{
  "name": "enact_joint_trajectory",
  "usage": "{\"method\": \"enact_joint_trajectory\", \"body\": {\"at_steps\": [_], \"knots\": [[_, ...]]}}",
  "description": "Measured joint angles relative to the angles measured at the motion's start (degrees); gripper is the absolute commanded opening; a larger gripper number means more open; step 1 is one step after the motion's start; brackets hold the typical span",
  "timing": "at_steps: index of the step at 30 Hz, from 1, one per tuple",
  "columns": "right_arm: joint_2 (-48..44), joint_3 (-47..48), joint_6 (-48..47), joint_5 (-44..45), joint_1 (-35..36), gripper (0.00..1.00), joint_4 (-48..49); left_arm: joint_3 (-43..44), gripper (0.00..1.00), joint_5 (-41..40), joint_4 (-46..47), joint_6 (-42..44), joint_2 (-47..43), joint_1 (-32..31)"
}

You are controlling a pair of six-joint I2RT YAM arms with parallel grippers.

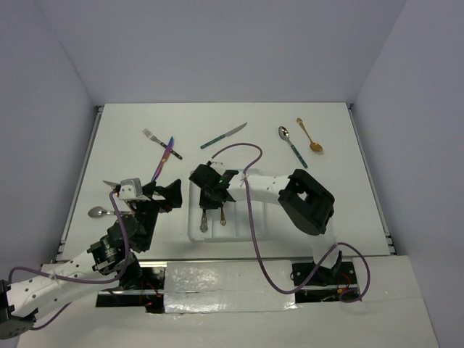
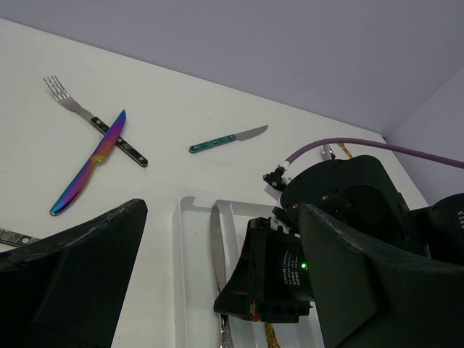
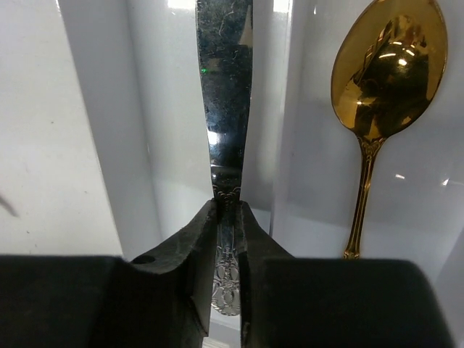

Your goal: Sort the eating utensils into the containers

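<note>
Right gripper (image 3: 227, 210) clamped on patterned handle of silver metal knife (image 3: 226, 109), blade within left compartment of white plastic tray (image 1: 194, 226). Gold metal spoon (image 3: 384, 65) in next compartment, apart from knife. Left gripper (image 1: 172, 194) just left of tray, fingers apart, holding nothing. Beyond tray: iridescent purple knife (image 2: 90, 163) crossing dark-handled fork (image 2: 69, 98), teal-handled knife (image 2: 225, 140) nearby. Purple cable (image 1: 251, 217) hangs over tray's right side.

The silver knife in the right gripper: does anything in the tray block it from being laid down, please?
Nothing visible does. The right gripper is shut on the silver knife, whose blade lies along a compartment of the tray with nothing else seen in it; the gold spoon lies past a divider in the next compartment.
</note>
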Motion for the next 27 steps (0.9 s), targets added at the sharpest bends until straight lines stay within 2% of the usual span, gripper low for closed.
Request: {"method": "enact_joint_trajectory", "body": {"at_steps": [7,16,23,27], "knots": [[-0.11,0.46,-2.01,0.24,0.15,0.37,0.46,0.0,0.98,-0.02,0.02,0.0,-0.11,0.0],[-2.49,0.46,-3.19,1.29,0.92,0.37,0.15,-0.02,0.98,-0.07,0.02,0.02,-0.46,0.0],[-12.7,0.76,-7.5,7.98,0.9,0.35,-3.39,-0.13,0.99,-0.09,0.11,0.07,-0.17,0.0],[-21.33,-2.29,-10.62,11.74,0.59,0.35,-3.13,-1.22,0.99,1.68,4.66,2.86,2.25,0.0]]}}
